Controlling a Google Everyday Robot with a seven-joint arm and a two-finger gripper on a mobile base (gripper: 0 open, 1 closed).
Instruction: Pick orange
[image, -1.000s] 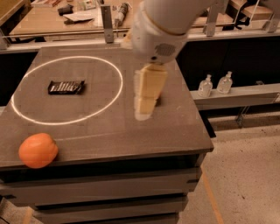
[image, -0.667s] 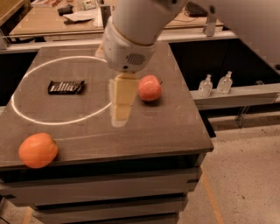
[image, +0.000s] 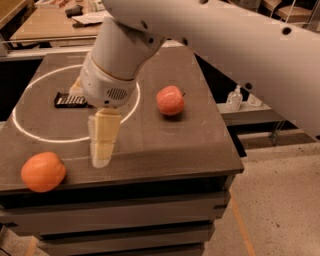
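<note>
The orange (image: 43, 171) is round and evenly bright orange. It lies at the front left corner of the dark table (image: 165, 150), close to the front edge. My gripper (image: 101, 159) hangs from the white arm over the table's front middle. It is to the right of the orange, about a hand's width away, and apart from it. It holds nothing that shows. The redder apple (image: 170, 100) with a dark stem lies further back and to the right.
A black ridged object (image: 67, 100) lies inside a white circle (image: 30, 132) marked on the table, partly behind the arm. Two small clear bottles (image: 234, 98) stand on a lower shelf to the right. A wooden bench with clutter is behind.
The arm and gripper have moved left and toward the front of the table, closer to the orange. The apple, hidden behind the arm at first, now shows. The orange has not moved.
</note>
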